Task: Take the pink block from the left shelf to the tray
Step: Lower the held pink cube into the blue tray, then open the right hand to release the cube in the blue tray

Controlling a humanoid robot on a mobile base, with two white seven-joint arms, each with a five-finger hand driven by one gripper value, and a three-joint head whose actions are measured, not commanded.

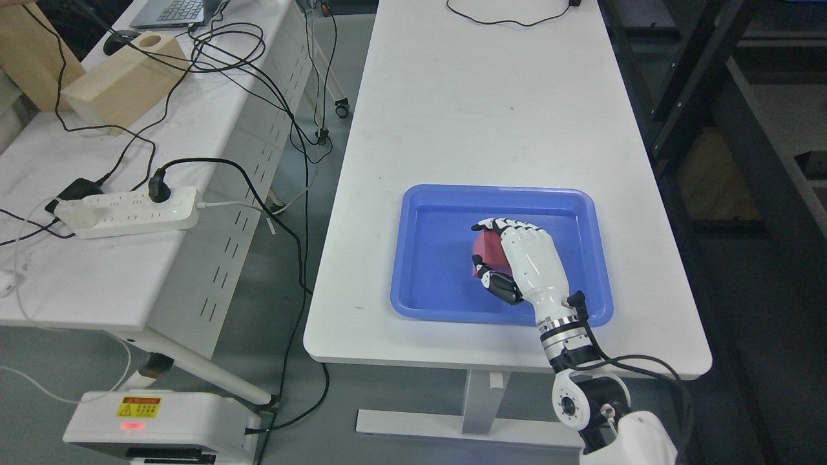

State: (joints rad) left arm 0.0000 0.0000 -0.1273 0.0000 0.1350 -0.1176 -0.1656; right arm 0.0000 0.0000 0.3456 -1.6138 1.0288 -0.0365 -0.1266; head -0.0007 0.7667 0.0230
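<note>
Nearest, the right hand (510,258) reaches in over the tray's (585,213) near edge, its arm coming up past the near right corner of the table (478,97). The fingers (494,226) are curled round the pink block (488,253), thumb below and the others over the top, so the block is gripped inside the tray, toward its middle (whether it already rests on the tray floor I cannot tell). The carrying looks all but done; what is left, by my reading, is to let go and draw the hand back. The left hand is out of view.

Counted: one block, one blue tray, one hand showing. Beyond the tray the table is bare up to a single black cable (510,19) at its far edge. On the neighbouring bench to the left lie one white power strip (129,212) and two wooden boxes (123,81) farther back.
</note>
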